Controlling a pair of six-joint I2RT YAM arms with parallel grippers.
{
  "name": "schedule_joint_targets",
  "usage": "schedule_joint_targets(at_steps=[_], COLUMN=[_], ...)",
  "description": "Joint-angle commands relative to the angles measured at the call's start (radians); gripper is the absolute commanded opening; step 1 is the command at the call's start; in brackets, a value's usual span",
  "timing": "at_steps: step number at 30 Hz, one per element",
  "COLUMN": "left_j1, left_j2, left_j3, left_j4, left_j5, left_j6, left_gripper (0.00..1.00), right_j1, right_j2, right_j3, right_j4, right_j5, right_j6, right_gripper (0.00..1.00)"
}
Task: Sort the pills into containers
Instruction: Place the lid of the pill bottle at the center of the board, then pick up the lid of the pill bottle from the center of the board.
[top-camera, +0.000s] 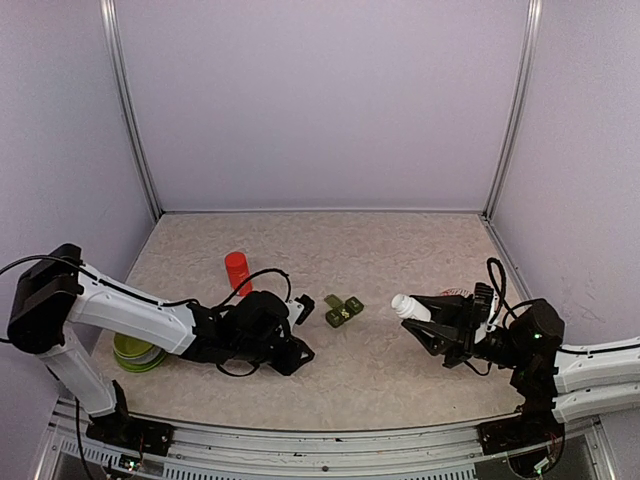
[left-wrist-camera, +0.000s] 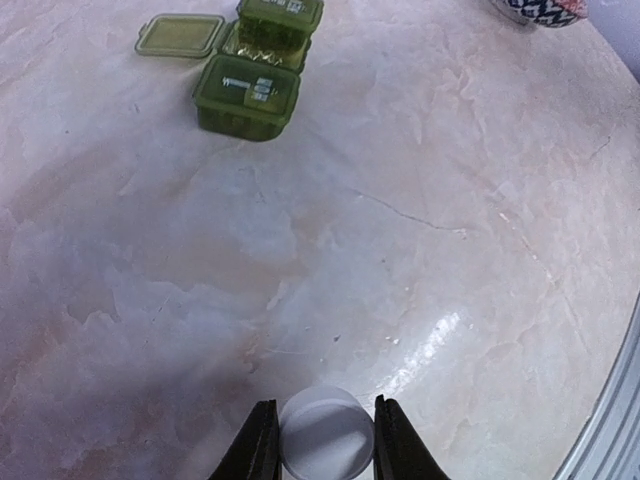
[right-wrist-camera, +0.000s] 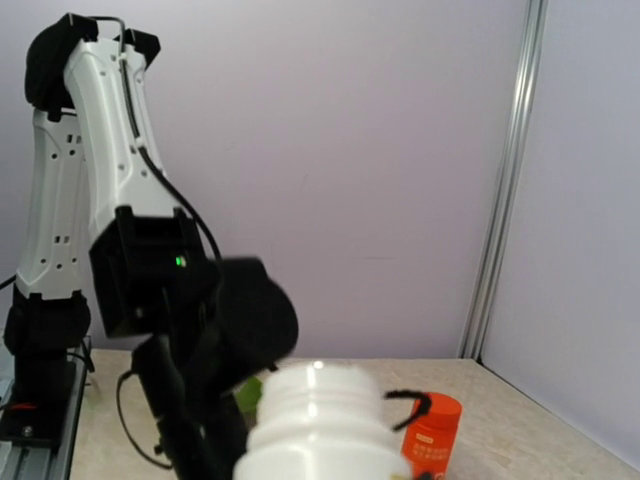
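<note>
- Top view: the containers (top-camera: 343, 311) sit near the middle of the table (top-camera: 400, 250), between the two arms. The left gripper (top-camera: 298, 310) is just beside them at their 8 o'clock. The right gripper (top-camera: 428, 318) is at their 3 o'clock, a little apart.
- Top view: the right gripper is clenched on a white bottle (top-camera: 409, 306), held roughly level with its mouth pointing to 9 o'clock, toward the containers. A red bottle (top-camera: 237, 272) stands at 10 o'clock of the containers, and a lime-green bowl (top-camera: 137, 352) lies well off at 8 o'clock.
- Left wrist view: the left gripper (left-wrist-camera: 323, 425) is clamped on a white cap (left-wrist-camera: 322, 452), both fingers against its sides, low over bare table. The containers (left-wrist-camera: 247, 95) are at 11 o'clock, well apart from the cap.
- Left wrist view: the middle compartment looks open, with its open lid (left-wrist-camera: 180, 35) flipped out to 9 o'clock. The near compartment's lid is down.
- Right wrist view: the white bottle (right-wrist-camera: 315, 425) shows an uncapped neck at 6 o'clock. The gripper's own fingers are out of frame, so the grip can't be read in this view. The red bottle (right-wrist-camera: 432, 430) is at 4 o'clock and the left arm (right-wrist-camera: 90, 200) at 9 o'clock.
- Small yellowish pills are visible in the open middle compartment.
- Step, judged: the bottle is uncapped and one compartment is open, but the pour is not yet begun.
- Next move, judged: bring the bottle mouth over the open compartment and tip it gently. The opening is small, so aim matters.
</note>
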Motion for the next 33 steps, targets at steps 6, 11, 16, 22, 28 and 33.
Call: schedule_joint_targets(at_steps=[6,11,16,22,28,33], left_j1=[0.003,-0.012,-0.025,-0.040,-0.059,-0.083], left_j2=[0.128,0.169,0.168,0.169,0.188,0.227], left_j3=[0.018,0.040,0.051,0.070,0.097,0.135], left_j4=[-0.004,-0.037,-0.059,-0.103,-0.148,-0.212], left_j5=[-0.031,-0.055,-0.074,-0.099,-0.134,-0.181], left_j6=[0.007,0.012,0.012,0.012,0.011,0.016], left_gripper=[0.27,0.34,0.50,0.53,0.50,0.46], right_j1=[0.007,0.008,0.008,0.008,0.008,0.008], right_j2=[-0.028,-0.035,-0.037,-0.040,-0.050,-0.057], right_j3=[-0.014,-0.016,-0.020,-0.024,-0.029,-0.032], right_j4=[-0.011,-0.011,-0.008,-0.007,-0.007,-0.007], right_j5=[0.014,0.018,0.020,0.023,0.023,0.025], right_j6=[0.003,0.002,0.002,0.003,0.003,0.005], right_gripper=[0.00,0.00,0.00,0.00,0.00,0.00])
